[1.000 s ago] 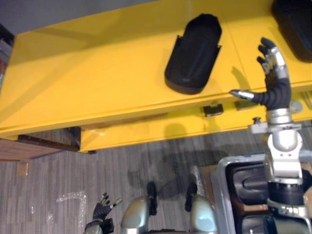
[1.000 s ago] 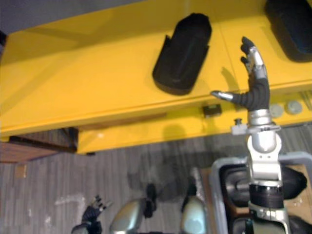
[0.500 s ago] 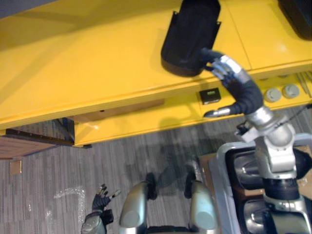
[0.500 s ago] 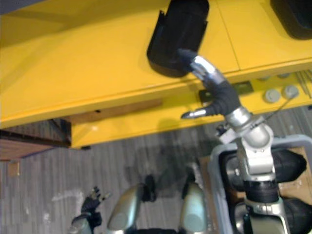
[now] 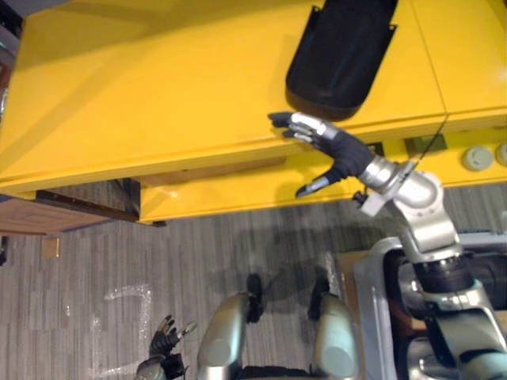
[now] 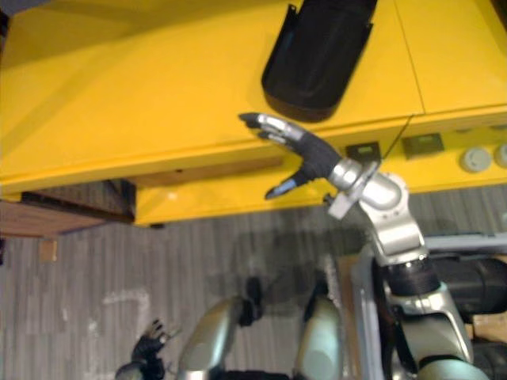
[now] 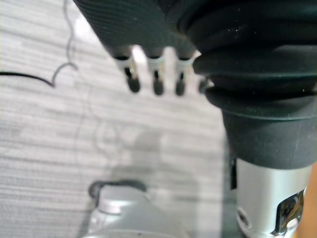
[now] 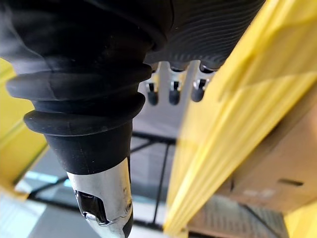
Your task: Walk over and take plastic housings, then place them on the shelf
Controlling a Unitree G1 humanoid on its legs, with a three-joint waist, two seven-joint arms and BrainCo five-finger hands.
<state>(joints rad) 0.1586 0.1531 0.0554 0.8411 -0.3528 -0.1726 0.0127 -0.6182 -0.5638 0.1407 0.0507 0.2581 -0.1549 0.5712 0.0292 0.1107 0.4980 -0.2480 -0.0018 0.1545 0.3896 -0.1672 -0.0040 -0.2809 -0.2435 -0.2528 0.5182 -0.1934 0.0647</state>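
A black plastic housing [image 5: 341,49] lies on top of the yellow shelf [image 5: 158,95], near its front edge. My right hand [image 5: 337,150] is open, fingers straight and spread, just in front of that edge and below the housing, apart from it and holding nothing. In the right wrist view its fingertips [image 8: 171,94] hang beside the yellow shelf board [image 8: 233,114]. More black housings [image 6: 475,289] sit in a grey bin [image 5: 372,277] at my lower right. My left hand [image 5: 166,348] hangs low over the carpet, fingers relaxed and empty; its fingertips [image 7: 156,84] point at the floor.
A lower yellow shelf level [image 5: 238,198] with small fittings [image 5: 478,157] lies under the top board. A brown wooden surface [image 5: 40,218] sits at the left. Grey striped carpet [image 5: 119,269] covers the floor between me and the shelf.
My right hand has drawn back from the housing and swung left, below the shelf's front edge. The whole picture has shifted, so the camera moved. The left hand stays low.
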